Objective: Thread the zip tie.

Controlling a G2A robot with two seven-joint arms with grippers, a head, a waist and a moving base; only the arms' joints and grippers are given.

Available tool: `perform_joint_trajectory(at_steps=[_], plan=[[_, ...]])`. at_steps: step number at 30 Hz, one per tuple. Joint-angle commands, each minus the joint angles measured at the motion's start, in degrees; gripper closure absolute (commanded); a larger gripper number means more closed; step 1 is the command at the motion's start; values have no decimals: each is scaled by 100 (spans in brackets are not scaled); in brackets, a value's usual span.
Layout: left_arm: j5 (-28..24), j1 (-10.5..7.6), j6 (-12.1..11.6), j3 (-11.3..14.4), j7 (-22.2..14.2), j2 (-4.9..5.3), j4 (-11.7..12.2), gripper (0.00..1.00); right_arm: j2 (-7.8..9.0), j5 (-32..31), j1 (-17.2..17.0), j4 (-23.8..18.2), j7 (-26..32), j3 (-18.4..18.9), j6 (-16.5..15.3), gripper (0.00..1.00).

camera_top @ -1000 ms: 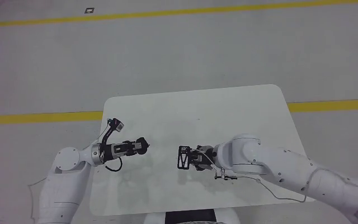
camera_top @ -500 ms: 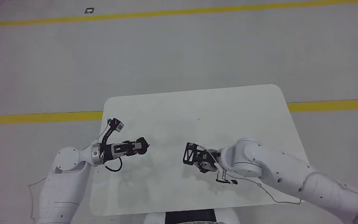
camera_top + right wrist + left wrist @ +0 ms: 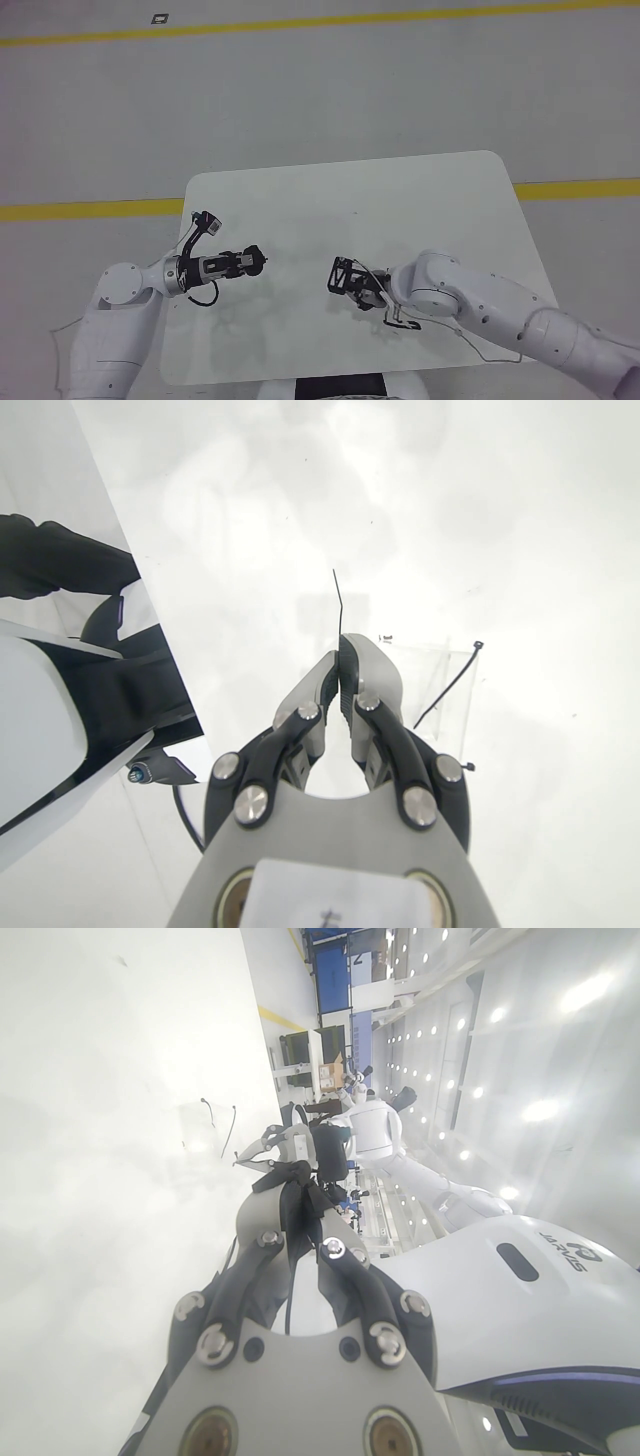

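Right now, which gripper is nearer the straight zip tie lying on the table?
Right. The right gripper sits just beside the straight zip tie; the left gripper is farther off.

A thin black zip tie (image 3: 338, 587) is pinched in the right gripper (image 3: 340, 652) near the middle of the counter (image 3: 400, 200). Its slightly kinked tail pokes out toward 9 o'clock. A second black tie (image 3: 446, 686) lies flat nearby.

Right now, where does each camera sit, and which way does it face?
Top view: above the arms, facing down at the white table; both arms show.
Left wrist view: on the left wrist, facing along the left end effector across the table; the right end effector shows beyond.
Right wrist view: on the right wrist, facing along its own end effector, shut on a zip tie.
Shared: both wrist views show the right end effector.
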Motion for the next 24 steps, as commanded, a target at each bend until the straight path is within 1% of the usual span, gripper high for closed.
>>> perform_joint_trajectory(at_steps=[1, 8, 16, 17, 18, 20, 24], plan=[[0, 0, 0, 0, 0, 0, 0, 100, -61, 33, 14, 74, 43, -16, 13, 100], [0, 0, 0, 0, 0, 0, 0, 100, -213, -15, 31, 273, 197, -17, 95, 100], [0, 0, 0, 0, 0, 0, 0, 100, -317, -74, -12, 426, 307, 58, 179, 100], [0, 0, 0, 0, 0, 0, 0, 100, -327, -80, -20, 438, 320, 66, 182, 91], [0, 0, 0, 0, 0, 0, 0, 100, -339, -86, -32, 456, 327, 79, 178, 89], [0, 0, 0, 0, 0, 0, 0, 100, -355, -87, -50, 489, 352, 100, 179, 90], [0, 0, 0, 0, 0, 0, 0, 100, -382, -109, -85, 530, 384, 161, 175, 87]])
